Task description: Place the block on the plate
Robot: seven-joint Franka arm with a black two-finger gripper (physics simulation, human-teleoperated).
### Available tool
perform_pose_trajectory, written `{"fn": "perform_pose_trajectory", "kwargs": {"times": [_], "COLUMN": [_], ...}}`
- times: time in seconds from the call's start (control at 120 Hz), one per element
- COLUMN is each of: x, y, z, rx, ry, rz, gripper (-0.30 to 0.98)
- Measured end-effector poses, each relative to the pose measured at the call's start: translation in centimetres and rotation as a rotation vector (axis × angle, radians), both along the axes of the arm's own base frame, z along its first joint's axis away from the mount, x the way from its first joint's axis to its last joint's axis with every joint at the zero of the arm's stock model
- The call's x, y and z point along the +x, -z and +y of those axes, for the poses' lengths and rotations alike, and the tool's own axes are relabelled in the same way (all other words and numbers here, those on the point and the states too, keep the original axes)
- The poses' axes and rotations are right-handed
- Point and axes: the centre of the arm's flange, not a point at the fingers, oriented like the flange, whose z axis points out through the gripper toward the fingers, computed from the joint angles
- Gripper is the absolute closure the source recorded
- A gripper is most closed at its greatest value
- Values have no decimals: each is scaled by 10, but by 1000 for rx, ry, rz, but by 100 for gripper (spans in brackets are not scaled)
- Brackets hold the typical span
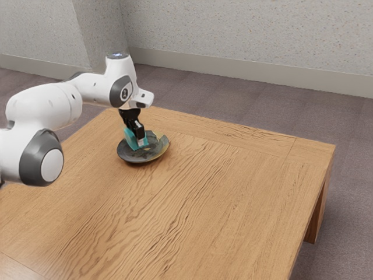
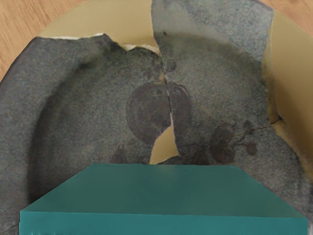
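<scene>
- One block [image 1: 136, 140] is in play, teal, held between the jaws over the plate [image 1: 129, 158]; the black fingers [image 1: 139, 129] look closed on its sides.
- Whether its underside is touched by the dish cannot be told; a tilt is suggested in the exterior view.
- Here is the danger: if the grip is released while the block is tilted or high, it could be dropped on one edge and tipped over.
- Too hard a press, and the plate could be rocked or pushed along the worktop [image 1: 198, 198], its sloping sides being poor support for a flat base.
- Watch the retreat, too: should a face cling to a finger, the block could be dragged back off centre.
- The nearest obstacle is offered by the raised rim, with jagged tan sections [image 2: 98, 22] where an edge could be caught; a small tan patch [image 2: 167, 147] is seen near the middle, just beside the block.
- Beyond, a speckled wall [image 1: 245, 35] and dark carpet [image 1: 233, 102] are seen, well apart from the action.
</scene>
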Motion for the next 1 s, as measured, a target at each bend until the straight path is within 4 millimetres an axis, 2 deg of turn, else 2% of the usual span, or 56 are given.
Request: {"fn": "perform_pose_trajectory", "kwargs": {"times": [0.075, 0.125, 0.317, 0.4, 0.483, 0.567, 0.65, 0.733, 0.858, 1.0], "x": [3, 4, 5, 2, -24, -46, -60, -95, -124, -149], "y": [10, 10, -6, -24, -38, -50, -70, -98, -155, -218], "z": [-1, -3, -3, -2, -11, -31, -47, -56, -87, -106], "rx": [-3, -8, -8, -9, -55, -100, -125, -139, -135, -100], "ry": [8, 14, 29, 32, 26, 43, 70, 88, 154, 221], "rz": [-1, -7, -32, -48, -10, 28, 54, 86, 80, 43], "gripper": [32, 26, 11, 7, 5, 3, 2, 2, 1, 0]}}
